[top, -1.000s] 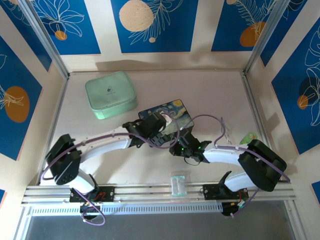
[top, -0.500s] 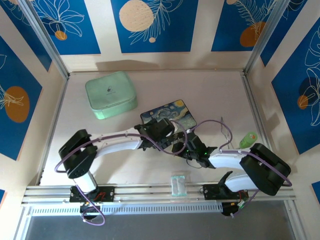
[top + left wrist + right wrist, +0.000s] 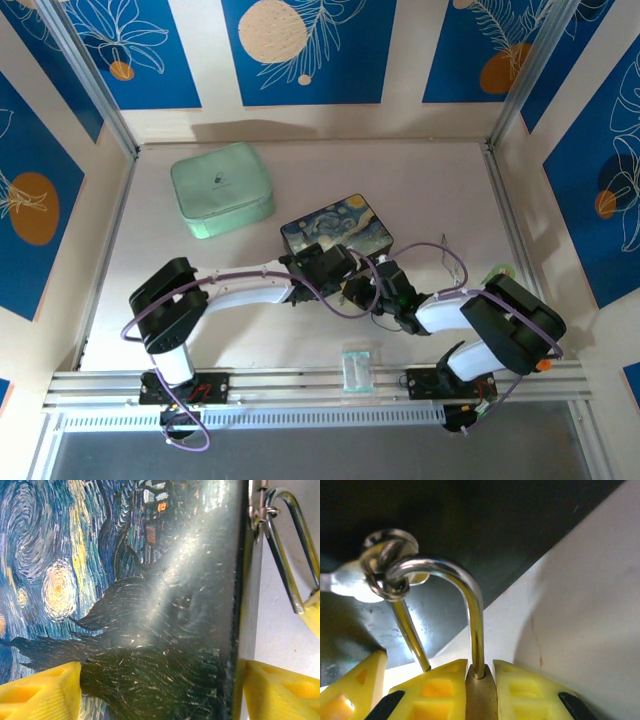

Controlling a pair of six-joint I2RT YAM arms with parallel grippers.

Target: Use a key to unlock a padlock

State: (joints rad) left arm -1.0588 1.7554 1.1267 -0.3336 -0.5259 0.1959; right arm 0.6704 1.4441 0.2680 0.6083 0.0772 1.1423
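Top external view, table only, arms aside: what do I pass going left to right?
Mint case → painted box → green item, part hidden by the right arm.

We see the padlock (image 3: 481, 697) upright; brass body pinched inside the right pincer (image 3: 480, 672); silver shackle (image 3: 472, 595) arching above it.

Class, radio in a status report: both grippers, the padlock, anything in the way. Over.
Right gripper shut on padlock. Left gripper open astride box edge. Shackle hooked through clasp ring.
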